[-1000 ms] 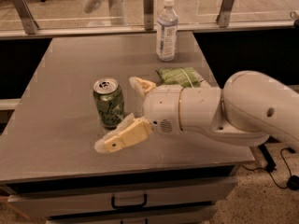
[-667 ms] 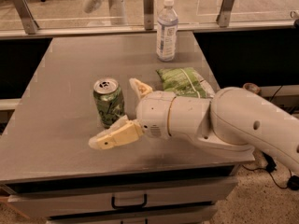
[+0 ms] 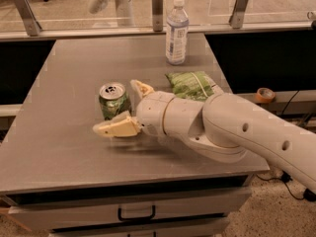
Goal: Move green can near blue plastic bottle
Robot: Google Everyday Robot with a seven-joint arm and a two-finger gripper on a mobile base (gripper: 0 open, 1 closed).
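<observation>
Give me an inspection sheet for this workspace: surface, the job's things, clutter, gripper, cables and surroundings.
Surface: grey table, flat and matte.
Job's things: green can upright near the table's middle; bottle upright at the far edge, well apart from the can.
Clutter: green snack bag lying flat, right of the can.
Gripper: gripper open, low over the table, one finger on each side of the can; contact cannot be told.
Cables: black cable on the floor at right.
Surroundings: glass barrier behind the table; drawer handle below; tape roll on the ledge at right.
</observation>
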